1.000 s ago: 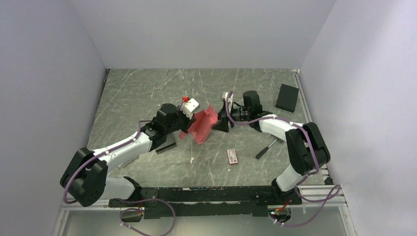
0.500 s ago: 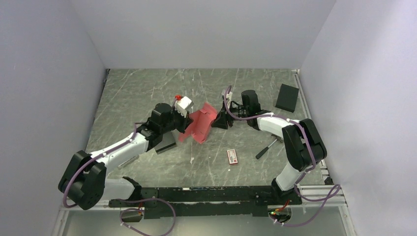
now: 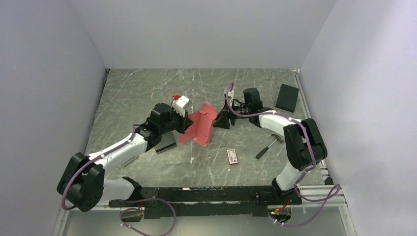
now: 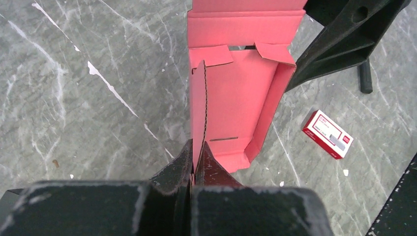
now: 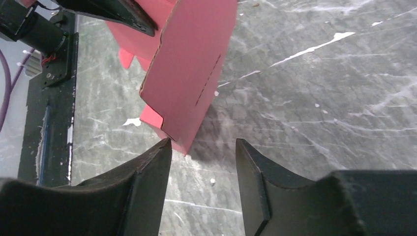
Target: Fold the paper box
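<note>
The paper box [image 3: 199, 125] is red-pink card, partly folded into an open tray with raised walls and a loose top flap. It is held tilted above the table's middle. My left gripper [image 4: 196, 148] is shut on the tray's left wall [image 4: 198, 105], and the tray interior [image 4: 241, 98] faces that camera. My right gripper [image 5: 202, 142] is open just right of the box [image 5: 192, 64]. The box's lower corner sits at the tip of its left finger, and nothing lies between the fingers. From above, the right gripper [image 3: 220, 119] touches the box's right side.
A small red-and-white packet [image 3: 232, 156] lies on the table in front of the box. A black-handled tool [image 3: 267, 146] lies to its right. A black rectangular box [image 3: 287, 97] sits at the back right by the metal rail. A dark block [image 3: 166, 144] lies under the left arm.
The left gripper has drawn back slightly to the left with the box, which now stands more upright. The right gripper stays at the box's right side, its jaws narrowing then widening a little.
</note>
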Controlling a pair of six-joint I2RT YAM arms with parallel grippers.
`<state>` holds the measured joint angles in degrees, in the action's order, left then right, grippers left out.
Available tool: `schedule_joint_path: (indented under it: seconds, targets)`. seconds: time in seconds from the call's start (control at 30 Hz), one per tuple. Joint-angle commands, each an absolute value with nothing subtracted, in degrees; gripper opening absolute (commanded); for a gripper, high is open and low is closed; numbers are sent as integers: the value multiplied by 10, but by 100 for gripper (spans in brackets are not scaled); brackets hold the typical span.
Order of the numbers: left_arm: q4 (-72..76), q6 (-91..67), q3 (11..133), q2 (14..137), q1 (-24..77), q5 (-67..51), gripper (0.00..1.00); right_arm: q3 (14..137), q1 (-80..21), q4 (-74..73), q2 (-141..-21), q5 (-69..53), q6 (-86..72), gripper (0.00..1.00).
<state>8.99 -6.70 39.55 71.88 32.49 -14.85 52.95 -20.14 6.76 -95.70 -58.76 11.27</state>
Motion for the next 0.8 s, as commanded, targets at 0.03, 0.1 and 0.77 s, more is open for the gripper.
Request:
schedule_joint_path:
  seconds: [0.03,0.1,0.77]
  targets:
    - [100,-119,403,705,339,-209,0,543,-194,111,-923,-578,149,58]
    - [97,-127,409,713,338,-218,0,540,-194,109,-913,-565,168,62]
    - [67,-123,435,744,312,-266,0,615,-159,-171,-913,-658,496,74]
